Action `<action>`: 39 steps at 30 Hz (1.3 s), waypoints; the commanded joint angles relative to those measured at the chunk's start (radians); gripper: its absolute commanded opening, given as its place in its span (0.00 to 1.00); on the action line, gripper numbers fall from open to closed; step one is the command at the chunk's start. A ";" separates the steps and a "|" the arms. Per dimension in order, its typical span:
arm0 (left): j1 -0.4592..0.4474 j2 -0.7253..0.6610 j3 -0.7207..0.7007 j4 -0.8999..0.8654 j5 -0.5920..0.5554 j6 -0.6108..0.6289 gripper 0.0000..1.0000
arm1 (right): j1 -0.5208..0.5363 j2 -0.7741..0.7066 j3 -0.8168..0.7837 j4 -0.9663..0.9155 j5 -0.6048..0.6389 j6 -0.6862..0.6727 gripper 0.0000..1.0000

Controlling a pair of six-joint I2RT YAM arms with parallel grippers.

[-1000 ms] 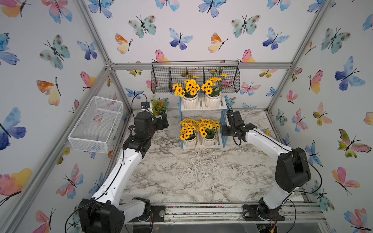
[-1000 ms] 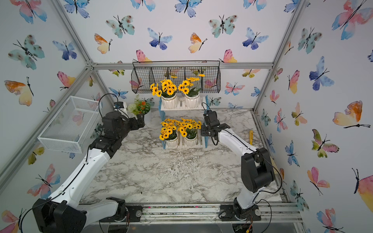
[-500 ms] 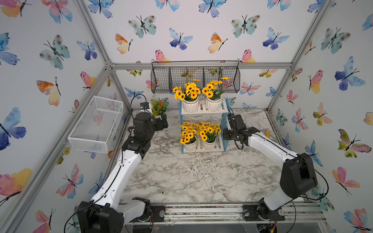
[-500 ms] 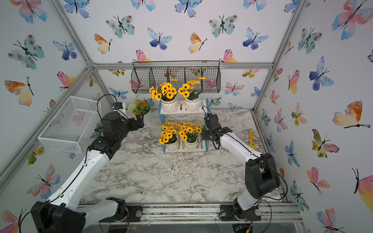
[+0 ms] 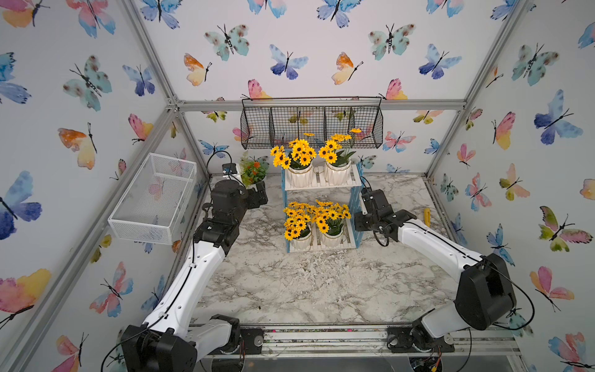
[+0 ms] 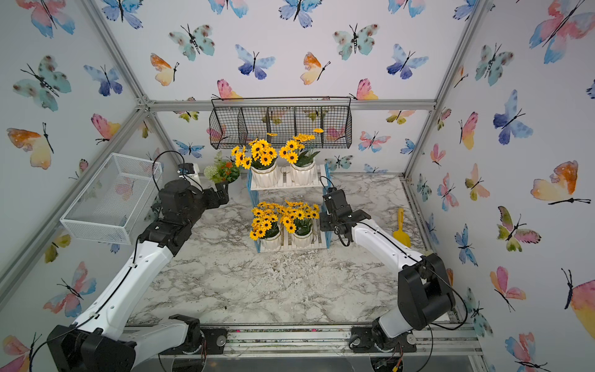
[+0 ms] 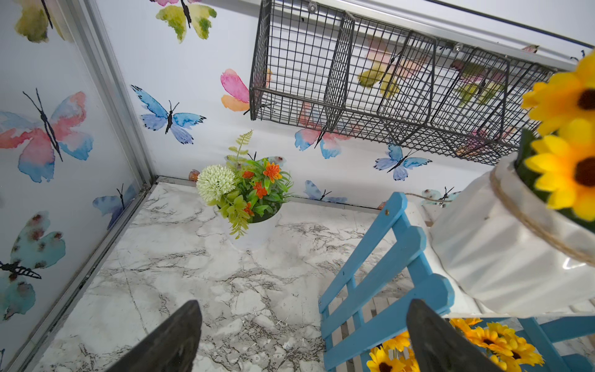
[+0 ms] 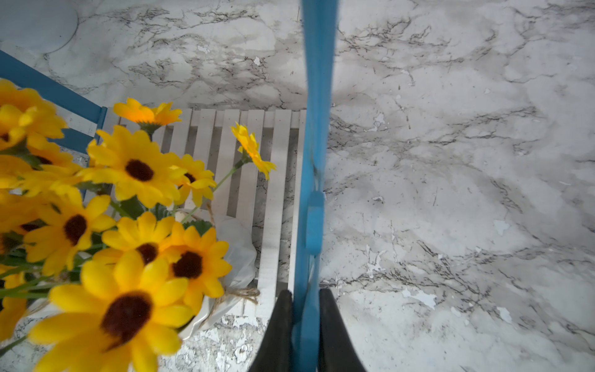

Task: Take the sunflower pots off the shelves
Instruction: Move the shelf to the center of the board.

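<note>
While my right gripper (image 8: pixel 304 299) clamps the shelves (image 8: pixel 317 128) by a blue side frame and all four sunflower pots (image 5: pixel 299 176) sit shelved, I judge my wide-open left gripper (image 7: pixel 304 306) must next enclose the nearest upper pot (image 7: pixel 502 251).

Bare marble worktop (image 5: pixel 289 283) lies wide open in front of the white-slatted, blue-framed two-tier shelves (image 5: pixel 319 185). Blue lattice ends wall both tiers off sideways; the black wire basket (image 5: pixel 311 124) hangs on the back wall, behind the top tier's yellow sunflower pots (image 5: pixel 299 176).
</note>
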 commanded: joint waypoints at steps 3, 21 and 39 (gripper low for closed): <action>-0.005 -0.026 -0.013 0.015 -0.005 -0.010 0.98 | 0.033 -0.048 -0.014 -0.028 -0.044 0.007 0.02; -0.005 -0.036 -0.016 0.015 -0.007 -0.014 0.98 | 0.048 -0.064 -0.017 -0.037 -0.033 0.026 0.15; -0.004 -0.046 -0.014 0.018 -0.023 0.003 0.98 | 0.048 -0.194 0.008 -0.042 -0.046 -0.040 0.66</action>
